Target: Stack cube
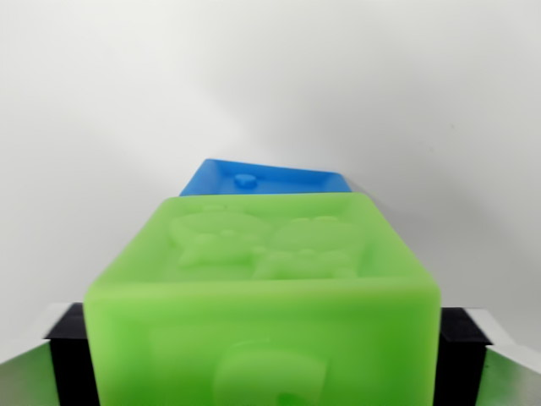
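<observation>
While the pale tabletop [270, 93] fills most of my wrist view, the green cube [266, 296] sits right up against the camera, clamped between my gripper's [266, 359] black pads [72, 355], which press on its two sides; the jaws are closed to the cube's width. Beyond its far top edge peeks the blue cube [262, 179], lying on the tabletop and turned slightly askew to mine. To stack well, I judge I should just open the jaws and let go, as the green cube already sits on the blue one. Both cubes look like soft, matte, slightly translucent moulded plastic with rounded edges and raised relief figures; the blue top carries a small bump.
</observation>
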Available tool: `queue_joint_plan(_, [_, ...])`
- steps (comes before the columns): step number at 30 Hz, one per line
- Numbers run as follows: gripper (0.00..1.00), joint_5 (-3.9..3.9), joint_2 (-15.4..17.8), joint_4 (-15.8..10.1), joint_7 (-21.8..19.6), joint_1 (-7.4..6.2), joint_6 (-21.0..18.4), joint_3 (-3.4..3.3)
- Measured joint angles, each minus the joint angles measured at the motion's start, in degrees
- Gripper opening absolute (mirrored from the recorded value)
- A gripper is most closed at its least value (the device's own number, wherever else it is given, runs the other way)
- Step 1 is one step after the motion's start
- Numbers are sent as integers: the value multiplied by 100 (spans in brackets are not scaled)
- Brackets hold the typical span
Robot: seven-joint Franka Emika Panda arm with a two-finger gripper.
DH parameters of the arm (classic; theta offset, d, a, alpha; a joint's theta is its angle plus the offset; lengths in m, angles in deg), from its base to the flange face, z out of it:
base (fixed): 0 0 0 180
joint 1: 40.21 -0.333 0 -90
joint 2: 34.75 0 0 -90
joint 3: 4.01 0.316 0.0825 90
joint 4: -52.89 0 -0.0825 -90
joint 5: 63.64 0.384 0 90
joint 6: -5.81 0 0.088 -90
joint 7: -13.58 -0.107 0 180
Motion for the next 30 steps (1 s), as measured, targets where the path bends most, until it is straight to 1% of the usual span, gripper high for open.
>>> queue_joint_plan(22, [100,0,9,0,0,0,-11,0])
queue_joint_plan(30, [100,0,180,-20,0,-1,-142,-3])
